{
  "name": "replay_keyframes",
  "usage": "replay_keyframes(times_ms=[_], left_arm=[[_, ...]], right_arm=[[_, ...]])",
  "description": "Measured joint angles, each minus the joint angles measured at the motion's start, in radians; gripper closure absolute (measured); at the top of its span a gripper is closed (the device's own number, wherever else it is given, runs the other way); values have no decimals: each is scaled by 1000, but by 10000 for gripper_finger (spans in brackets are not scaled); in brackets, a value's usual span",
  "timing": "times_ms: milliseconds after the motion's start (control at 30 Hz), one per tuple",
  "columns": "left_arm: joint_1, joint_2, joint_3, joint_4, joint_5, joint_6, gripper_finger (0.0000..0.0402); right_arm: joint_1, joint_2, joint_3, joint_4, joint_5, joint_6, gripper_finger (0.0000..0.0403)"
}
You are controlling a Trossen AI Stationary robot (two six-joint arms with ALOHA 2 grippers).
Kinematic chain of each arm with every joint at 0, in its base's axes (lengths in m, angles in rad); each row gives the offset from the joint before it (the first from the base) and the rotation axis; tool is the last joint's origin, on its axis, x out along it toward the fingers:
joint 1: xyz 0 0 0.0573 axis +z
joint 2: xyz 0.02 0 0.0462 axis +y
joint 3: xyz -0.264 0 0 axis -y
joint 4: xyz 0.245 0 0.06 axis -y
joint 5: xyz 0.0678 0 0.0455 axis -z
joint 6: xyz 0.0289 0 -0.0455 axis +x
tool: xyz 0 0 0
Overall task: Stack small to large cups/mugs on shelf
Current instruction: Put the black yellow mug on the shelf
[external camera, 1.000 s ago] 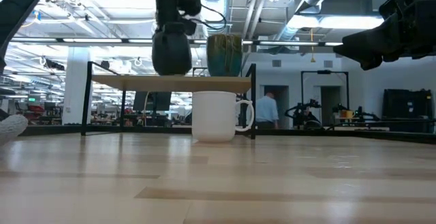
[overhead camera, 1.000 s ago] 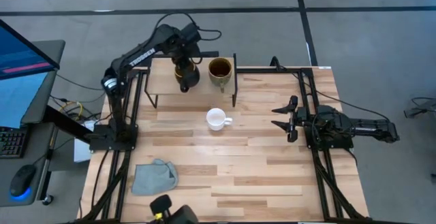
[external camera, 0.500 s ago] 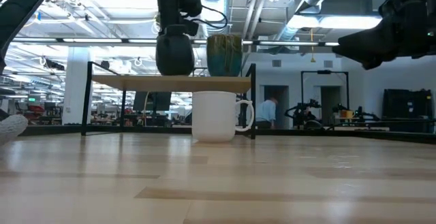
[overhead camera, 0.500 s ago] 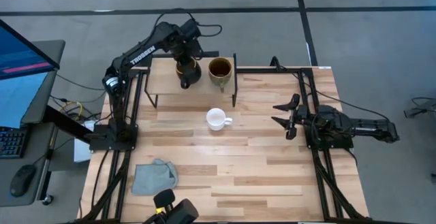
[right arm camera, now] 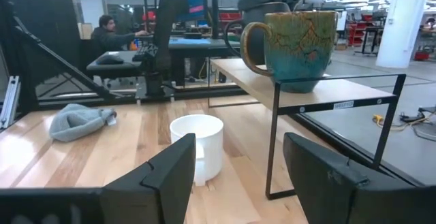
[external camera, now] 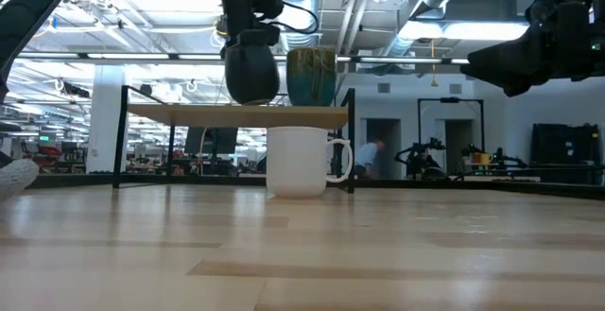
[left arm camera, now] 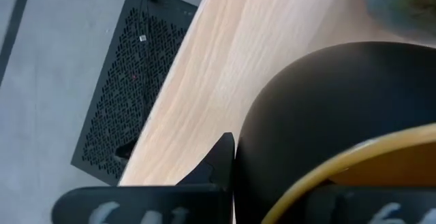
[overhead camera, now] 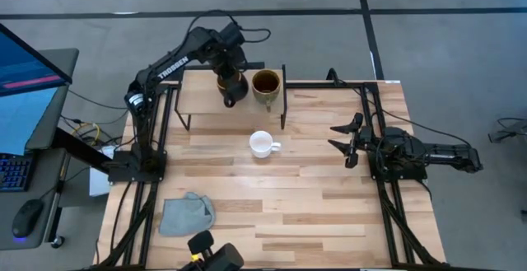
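Observation:
My left gripper (overhead camera: 228, 72) is shut on the dark mug with the orange-yellow inside (overhead camera: 234, 90), over the light-wood shelf (overhead camera: 198, 90), close beside the olive-tan mug (overhead camera: 265, 84). The olive-tan mug stands upright on the shelf's right end (external camera: 312, 77). In the low view the dark mug (external camera: 251, 70) has its bottom at the shelf board (external camera: 189, 114); I cannot tell whether it touches. The small white mug (overhead camera: 262, 144) stands upright on the tabletop in front of the shelf. My right gripper (overhead camera: 342, 139) is open and empty at the table's right side. My left gripper holds the dark mug by its rim and wall (left arm camera: 320, 180), coming from above with the fingers pointing down. One finger (left arm camera: 221, 157) lies outside the dark wall; the other seems to be inside past the yellow rim. The mug hangs upright below the fingers.
A grey-blue cloth (overhead camera: 186, 213) lies near the table's front left. The shelf's thin black legs (right arm camera: 272, 142) stand behind the white mug (right arm camera: 197, 146). Bare tabletop lies in the middle and front right. People show in the room beyond the table (right arm camera: 105, 26).
My left gripper has carried the dark mug toward the table's right along the shelf, closer to the olive-tan mug, keeping it upright and at about the same height. The right arm has shifted slightly toward the back.

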Motion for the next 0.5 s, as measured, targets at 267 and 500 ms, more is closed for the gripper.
replay_keyframes(times_ms=[267,500], left_arm=[[-14,0,0,-3,-33,-19,390],[-17,0,-10,-22,-48,-47,390]], right_arm=[[0,0,0,0,0,0,158],[0,0,0,0,0,0,158]])
